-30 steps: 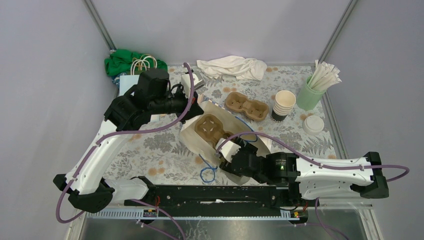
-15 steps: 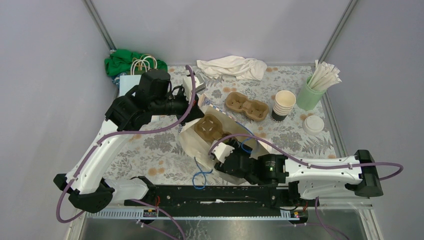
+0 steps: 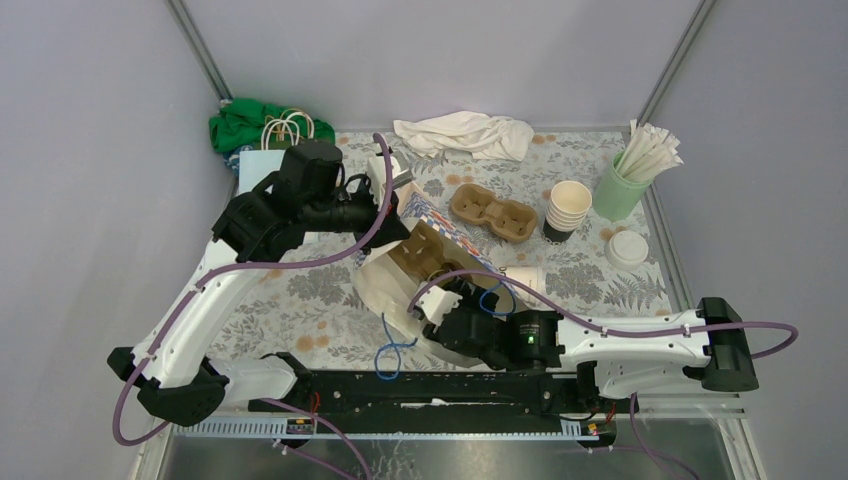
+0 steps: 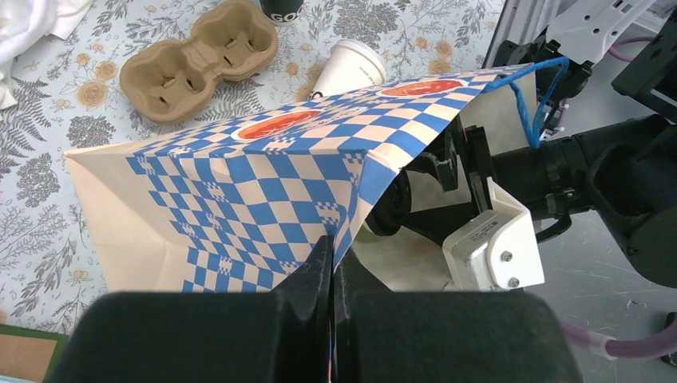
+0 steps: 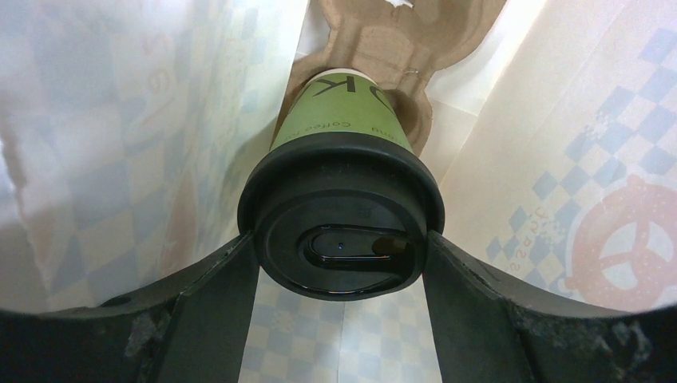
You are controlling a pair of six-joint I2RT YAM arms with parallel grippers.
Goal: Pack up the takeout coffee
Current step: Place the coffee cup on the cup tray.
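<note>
From above: the left gripper (image 3: 397,207) pinches the far lip of the checked paper bag (image 3: 385,285). The bag lies mid-table toward the near edge, with its mouth facing the right arm. The right gripper (image 3: 437,305) is inside that mouth. A spare carrier (image 3: 492,213) and a stack of cups (image 3: 568,210) sit toward the far right corner of the surface.

Left wrist view: the jaws are together, clamped on the bag's upper edge and holding it up like a tent. A white cup (image 4: 349,68) lies on its side just beyond the bag.

Right wrist view: here's the coffee! The fingers (image 5: 215,295) press on both sides of the dark lid of the green cup (image 5: 343,128). Its base meets a well of the cardboard carrier (image 5: 399,40) deep in the bag.

This looks like the seating step. The next move calls for pushing the cup home, then parting the jaws and backing straight out without snagging the paper, while the left arm holds the mouth wide.
</note>
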